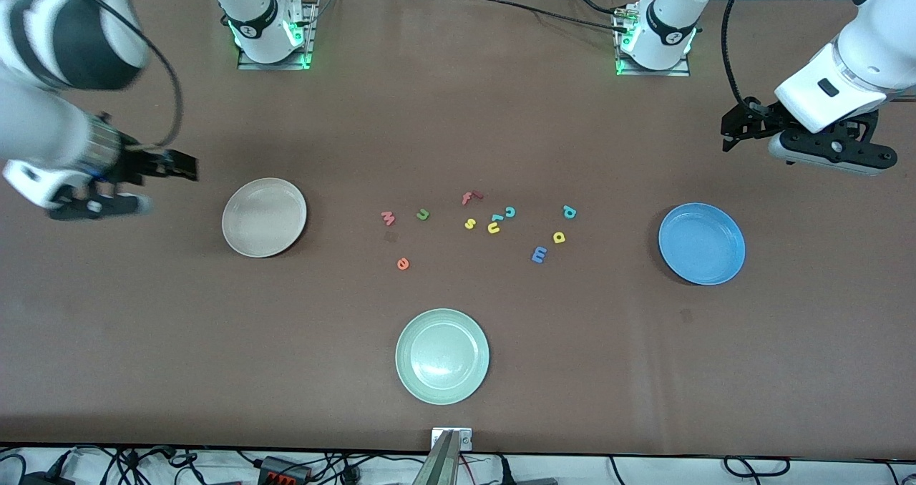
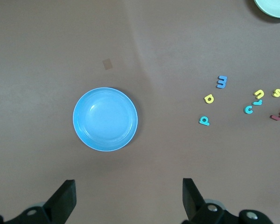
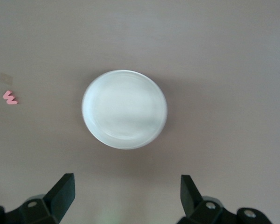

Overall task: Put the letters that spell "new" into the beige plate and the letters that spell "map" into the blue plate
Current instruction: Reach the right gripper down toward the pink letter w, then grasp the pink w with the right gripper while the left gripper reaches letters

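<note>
Judging by both plates, you have sorted nothing: beige plate point(image 1: 264, 217) and blue plate point(image 1: 702, 243) sit bare, all the letters on the counter point(image 1: 458, 113) between them, pinkish-red w point(image 1: 388, 218) nearest beige, teal p point(image 1: 569, 212) nearest blue. Left hand point(image 2: 127, 198) and right hand point(image 3: 126, 196) gape wide, empty.

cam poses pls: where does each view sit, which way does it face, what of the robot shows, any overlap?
Front: high across the table, facing both bases; shows both arms, beige plate, blue plate, letters.
Left wrist: above the blue plate, looking down; open left gripper fingertips show.
Right wrist: above the beige plate, looking down; open right gripper fingertips show.
Shared: pink w, right wrist and front.
</note>
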